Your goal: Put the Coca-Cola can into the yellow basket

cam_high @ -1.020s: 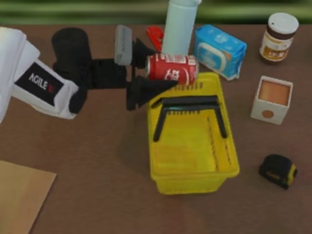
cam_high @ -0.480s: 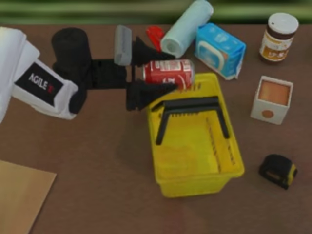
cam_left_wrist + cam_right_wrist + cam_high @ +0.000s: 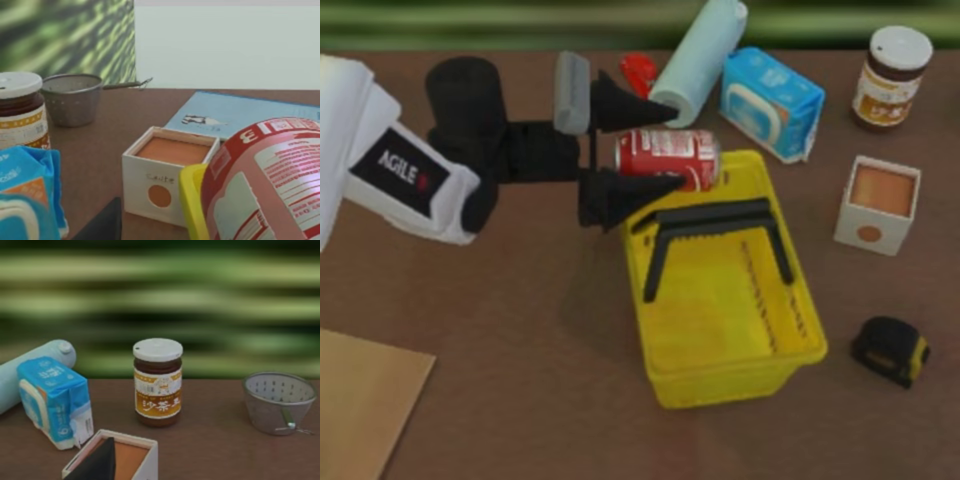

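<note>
Open around the lying Coca-Cola can (image 3: 667,159), left gripper (image 3: 645,145) is over the yellow basket (image 3: 720,300)'s far-left rim. I judge it light, rigid and slick-walled; a mid-body grip suits. Beyond lies a pale blue bottle (image 3: 698,50). Right arm unseen.

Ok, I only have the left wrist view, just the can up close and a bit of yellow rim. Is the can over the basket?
Observer: Only partly. From the top, the can lies on its side across the far left corner of the basket, at the left gripper.
Operator: Anything blocking the opening?
Observer: The black handles are folded across the far end, just inside that corner.
Operator: Is the right arm anywhere near?
Observer: No, the right arm is not in the top view; its wrist view looks at the jar.
</note>
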`<state>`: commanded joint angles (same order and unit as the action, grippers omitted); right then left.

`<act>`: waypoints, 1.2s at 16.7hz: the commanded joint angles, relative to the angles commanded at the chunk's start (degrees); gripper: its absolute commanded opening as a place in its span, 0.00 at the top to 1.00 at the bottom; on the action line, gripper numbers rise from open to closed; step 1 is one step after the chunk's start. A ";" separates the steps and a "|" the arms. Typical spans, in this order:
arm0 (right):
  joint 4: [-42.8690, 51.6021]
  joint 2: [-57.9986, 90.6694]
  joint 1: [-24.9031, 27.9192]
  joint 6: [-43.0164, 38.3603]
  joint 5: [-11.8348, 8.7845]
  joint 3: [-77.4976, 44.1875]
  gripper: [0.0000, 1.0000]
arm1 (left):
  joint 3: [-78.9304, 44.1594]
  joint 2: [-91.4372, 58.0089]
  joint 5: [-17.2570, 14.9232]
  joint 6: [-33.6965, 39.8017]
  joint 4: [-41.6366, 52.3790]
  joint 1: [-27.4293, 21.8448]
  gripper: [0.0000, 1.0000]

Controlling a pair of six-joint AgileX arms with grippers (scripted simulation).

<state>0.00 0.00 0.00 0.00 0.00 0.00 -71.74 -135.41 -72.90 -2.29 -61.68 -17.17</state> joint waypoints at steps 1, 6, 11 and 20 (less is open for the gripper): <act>0.00 0.00 0.00 0.00 0.00 0.00 0.00 | 0.00 0.00 0.00 0.00 0.00 0.00 0.00; 5.36 7.94 2.74 3.41 -0.63 -6.45 0.00 | 2.18 6.80 4.42 1.76 2.96 1.73 0.00; 18.33 27.26 8.49 11.83 -1.15 -22.48 0.00 | 8.79 25.85 14.87 5.34 10.69 5.45 0.00; 49.86 74.99 22.44 33.51 -1.46 -64.83 0.00 | 34.25 77.33 41.96 9.29 34.30 12.95 0.00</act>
<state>49.86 74.99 22.44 33.51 -1.46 -64.83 -37.48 -58.08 -30.94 7.01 -27.38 -4.22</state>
